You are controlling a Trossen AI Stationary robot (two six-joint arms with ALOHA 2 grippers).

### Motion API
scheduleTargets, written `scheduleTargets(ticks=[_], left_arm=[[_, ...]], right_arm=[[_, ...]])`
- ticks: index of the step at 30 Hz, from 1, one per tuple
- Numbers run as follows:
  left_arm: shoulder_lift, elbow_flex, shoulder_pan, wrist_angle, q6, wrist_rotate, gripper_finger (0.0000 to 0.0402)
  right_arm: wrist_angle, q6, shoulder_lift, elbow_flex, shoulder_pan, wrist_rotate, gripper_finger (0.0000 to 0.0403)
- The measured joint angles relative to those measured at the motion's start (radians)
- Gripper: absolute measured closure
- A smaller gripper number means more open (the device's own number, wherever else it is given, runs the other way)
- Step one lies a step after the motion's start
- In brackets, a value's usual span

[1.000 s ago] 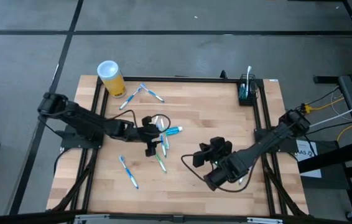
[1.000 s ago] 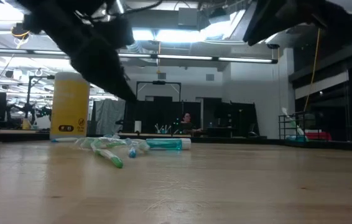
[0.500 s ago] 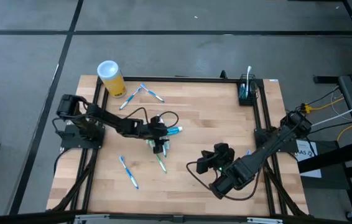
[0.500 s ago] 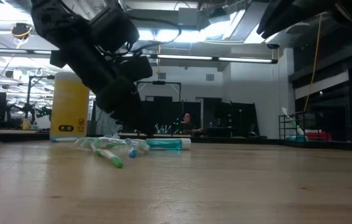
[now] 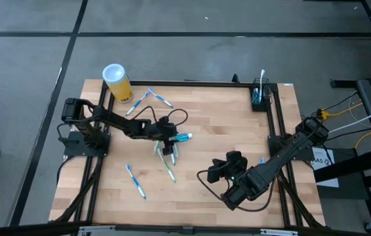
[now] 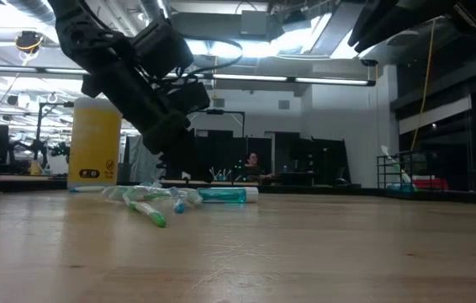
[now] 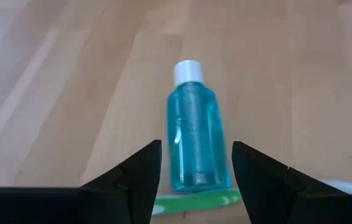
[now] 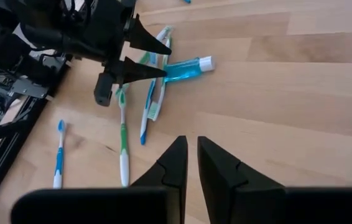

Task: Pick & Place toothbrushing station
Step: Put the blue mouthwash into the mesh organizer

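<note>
The left gripper (image 7: 196, 163) stood spread just short of the blue bottle (image 7: 194, 130), nothing grasped; toothbrushing station (image 5: 259, 96) waited untouched far off.

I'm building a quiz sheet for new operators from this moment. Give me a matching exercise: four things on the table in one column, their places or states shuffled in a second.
Things:
1. yellow cup
2. black holder
3. teal bottle
4. right gripper

Places or states:
A. lying on its side ahead of the open left gripper
B. far right corner of the table, brushes standing in it
C. nearly shut, holding nothing
D. standing at the far left corner

Pairs: 1-D, 2-B, 3-A, 4-C
</note>
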Motion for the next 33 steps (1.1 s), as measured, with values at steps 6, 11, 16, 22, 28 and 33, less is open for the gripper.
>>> scheduleTargets(ticks=[6, 11, 16, 22, 28, 33], left_arm=[[0.064, 0.000, 0.000, 0.012, -0.015, 0.068, 0.0210], [0.117, 0.002, -0.005, 0.060, -0.068, 0.060, 0.0210], [0.125, 0.001, -0.005, 0.107, -0.115, 0.050, 0.0212], [0.125, 0.000, 0.007, 0.125, -0.209, 0.050, 0.0258], [0.125, 0.000, 0.004, 0.128, -0.273, 0.060, 0.0382], [0.121, 0.000, -0.027, 0.133, -0.293, 0.060, 0.0380]], right_arm=[[-0.002, 0.008, 0.000, -0.001, 0.000, -0.002, 0.0362], [-0.003, 0.018, 0.000, -0.001, -0.001, -0.002, 0.0362], [-0.003, 0.038, 0.000, -0.001, -0.001, -0.002, 0.0362], [-0.002, 0.041, 0.000, -0.001, -0.001, -0.002, 0.0362], [-0.001, 0.041, 0.000, -0.001, -0.001, -0.002, 0.0363], [0.000, 0.041, 0.000, -0.001, -0.001, -0.002, 0.0363]])
